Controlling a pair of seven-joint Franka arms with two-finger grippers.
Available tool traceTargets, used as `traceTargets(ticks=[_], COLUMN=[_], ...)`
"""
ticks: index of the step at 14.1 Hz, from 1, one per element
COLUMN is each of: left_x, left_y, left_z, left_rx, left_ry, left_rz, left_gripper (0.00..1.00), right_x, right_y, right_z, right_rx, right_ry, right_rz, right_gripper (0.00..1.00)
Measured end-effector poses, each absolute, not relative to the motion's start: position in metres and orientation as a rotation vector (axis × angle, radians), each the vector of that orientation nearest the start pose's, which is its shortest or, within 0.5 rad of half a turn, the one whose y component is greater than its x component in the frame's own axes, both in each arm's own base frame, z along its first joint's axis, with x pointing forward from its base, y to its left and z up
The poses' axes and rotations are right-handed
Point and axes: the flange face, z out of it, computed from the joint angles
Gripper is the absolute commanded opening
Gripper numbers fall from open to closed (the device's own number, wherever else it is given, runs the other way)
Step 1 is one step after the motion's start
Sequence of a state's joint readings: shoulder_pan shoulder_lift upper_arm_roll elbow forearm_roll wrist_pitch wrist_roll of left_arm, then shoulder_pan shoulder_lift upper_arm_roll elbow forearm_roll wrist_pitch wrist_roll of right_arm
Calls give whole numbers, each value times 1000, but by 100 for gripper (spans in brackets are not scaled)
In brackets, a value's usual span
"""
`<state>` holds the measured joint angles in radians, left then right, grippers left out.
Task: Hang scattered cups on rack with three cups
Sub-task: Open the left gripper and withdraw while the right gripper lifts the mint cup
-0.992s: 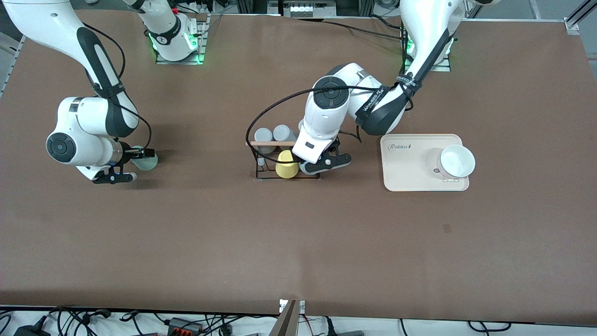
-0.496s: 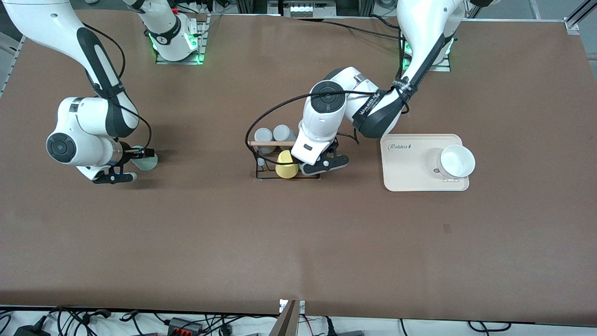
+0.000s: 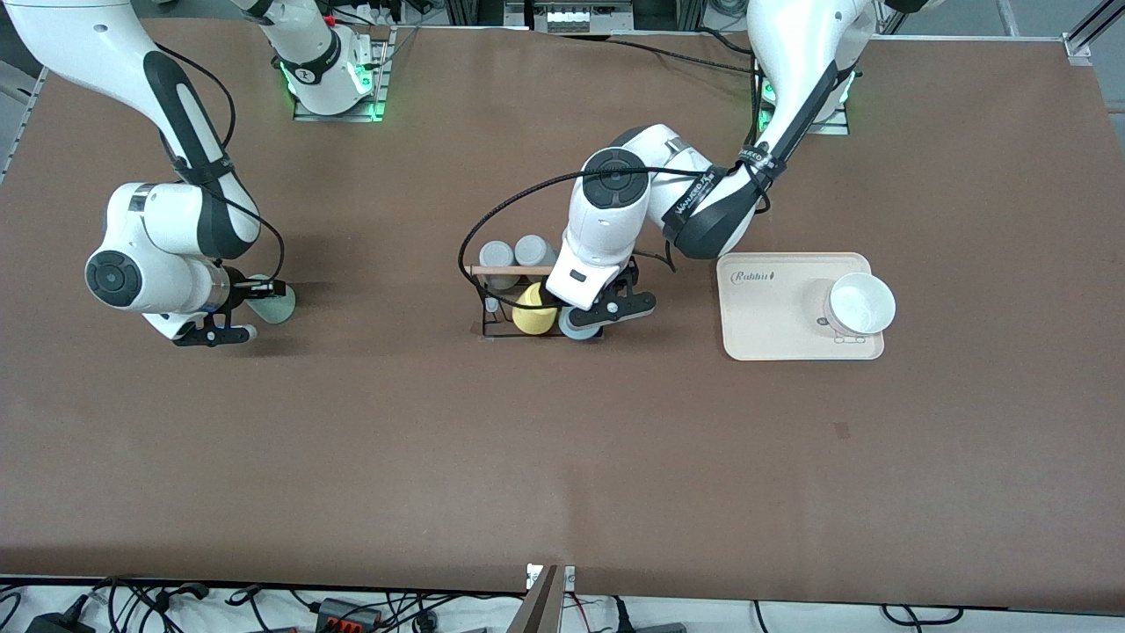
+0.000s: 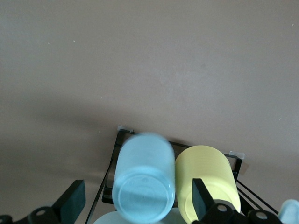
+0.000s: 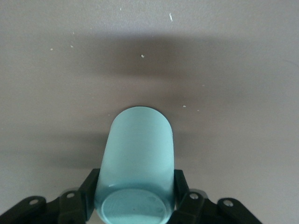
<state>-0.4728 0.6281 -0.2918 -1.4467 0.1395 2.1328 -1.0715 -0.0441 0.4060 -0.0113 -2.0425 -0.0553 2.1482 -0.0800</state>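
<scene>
The black wire rack (image 3: 486,309) with its wooden rod (image 3: 510,270) stands mid-table and carries two grey cups (image 3: 497,255) and a yellow cup (image 3: 530,316). Beside the yellow cup, at the rack's end nearer the left arm, is the light blue cup (image 3: 576,327). My left gripper (image 3: 587,316) hovers over it, open. In the left wrist view both fingers (image 4: 74,198) stand clear of the blue cup (image 4: 145,163), which is beside the yellow cup (image 4: 210,168). Toward the right arm's end of the table, my right gripper (image 3: 262,303) is shut on the mint-green cup (image 3: 277,305). The right wrist view shows the pads (image 5: 89,189) pressed on both sides of that cup (image 5: 138,149).
A cream tray (image 3: 773,338) with a white bowl (image 3: 861,303) on it lies beside the rack, toward the left arm's end. A black cable loops from the left wrist over the rack.
The left gripper has opened, and the light blue cup now shows beside the yellow cup on the rack. The right gripper has shut on the mint-green cup.
</scene>
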Motion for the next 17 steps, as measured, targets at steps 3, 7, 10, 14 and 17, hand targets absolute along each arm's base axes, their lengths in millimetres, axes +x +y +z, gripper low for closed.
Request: traceTargets(ticks=[3,7,10,14,17], left_x=[560,584,593,603,596], left_y=[-453,-378,-307,-192,-116], left_z=[356,420,476,530,558], left_rx=[-3182,-3116,-3069,-3027,-3013], left_ry=[-385,-91,74,79,-26], left_rz=[-18,35,80,169,252], left_gripper=[100,100,100,100,100], right_x=[582,617,629,638,630], right_y=[-31,2,49,125,181], right_z=[259,340,363,392,402], right_rx=[-3129,-3138,-3079,-3070,-3071], right_ry=[-100,-173,-210,-188,-219], right_rz=[497,445,358,264,251], right_gripper=[36,35,33,33,33])
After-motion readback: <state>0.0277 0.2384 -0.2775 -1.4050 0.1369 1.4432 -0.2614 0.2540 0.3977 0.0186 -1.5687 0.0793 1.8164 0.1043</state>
